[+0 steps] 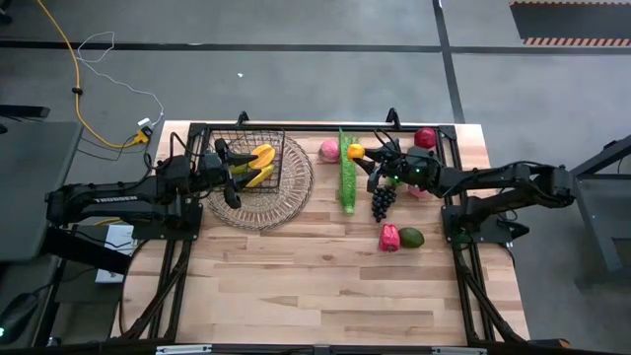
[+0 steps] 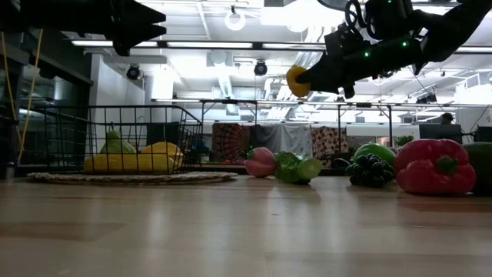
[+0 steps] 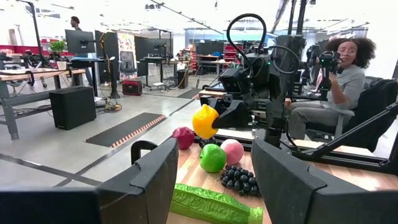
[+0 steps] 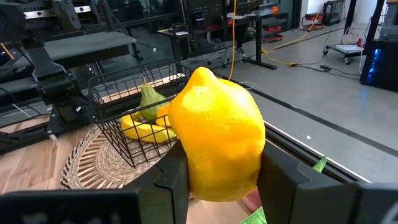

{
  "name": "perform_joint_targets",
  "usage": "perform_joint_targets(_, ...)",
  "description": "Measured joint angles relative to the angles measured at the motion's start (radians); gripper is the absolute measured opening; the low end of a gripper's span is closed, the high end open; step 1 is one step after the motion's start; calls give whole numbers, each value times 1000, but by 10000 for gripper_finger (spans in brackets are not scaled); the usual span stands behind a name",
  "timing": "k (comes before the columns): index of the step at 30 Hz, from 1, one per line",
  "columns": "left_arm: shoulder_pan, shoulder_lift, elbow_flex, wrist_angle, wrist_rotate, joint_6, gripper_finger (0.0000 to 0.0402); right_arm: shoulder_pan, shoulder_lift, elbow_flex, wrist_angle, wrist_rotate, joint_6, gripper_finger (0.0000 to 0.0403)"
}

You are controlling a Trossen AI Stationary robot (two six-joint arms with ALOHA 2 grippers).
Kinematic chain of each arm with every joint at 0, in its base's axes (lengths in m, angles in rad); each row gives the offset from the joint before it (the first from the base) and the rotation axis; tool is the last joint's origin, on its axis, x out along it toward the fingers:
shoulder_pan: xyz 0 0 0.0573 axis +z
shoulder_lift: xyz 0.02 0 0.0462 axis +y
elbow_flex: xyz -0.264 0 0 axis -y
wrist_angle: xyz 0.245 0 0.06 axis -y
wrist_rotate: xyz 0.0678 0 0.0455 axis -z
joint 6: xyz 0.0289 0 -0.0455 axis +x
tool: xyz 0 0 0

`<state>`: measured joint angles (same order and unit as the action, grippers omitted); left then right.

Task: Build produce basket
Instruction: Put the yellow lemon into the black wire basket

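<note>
Wooden desk (image 1: 325,286): right gripper (image 1: 367,156) jaws clamp lemon (image 4: 216,135) aloft; left gripper (image 1: 229,168) jaws part-open, empty, above basket (image 1: 248,163)

From above, the lemon (image 1: 355,151) is at the tip of the right gripper (image 1: 361,155), so you get a plain blob of yellow. The basket (image 1: 258,164) mesh and the left gripper (image 1: 237,166) cover part of the bananas (image 1: 260,176), and the green piece (image 2: 113,143) behind them is too blocked to name. In the low view the avocado (image 2: 482,165) is cut off by the frame edge, and the green apple (image 2: 374,152) sits half behind the grapes (image 2: 370,171).
</note>
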<state>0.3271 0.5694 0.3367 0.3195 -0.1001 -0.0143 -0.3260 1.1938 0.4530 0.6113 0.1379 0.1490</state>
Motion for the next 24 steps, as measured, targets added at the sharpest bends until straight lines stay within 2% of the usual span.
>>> perform_joint_targets(15, 0, 0, 0, -8, 1, 13, 196, 0, 0, 0, 0, -10, 0, 124)
perform_joint_targets(24, 0, 37, 0, -9, 27, -1, 246, 0, 0, 0, 0, -16, 1, 124)
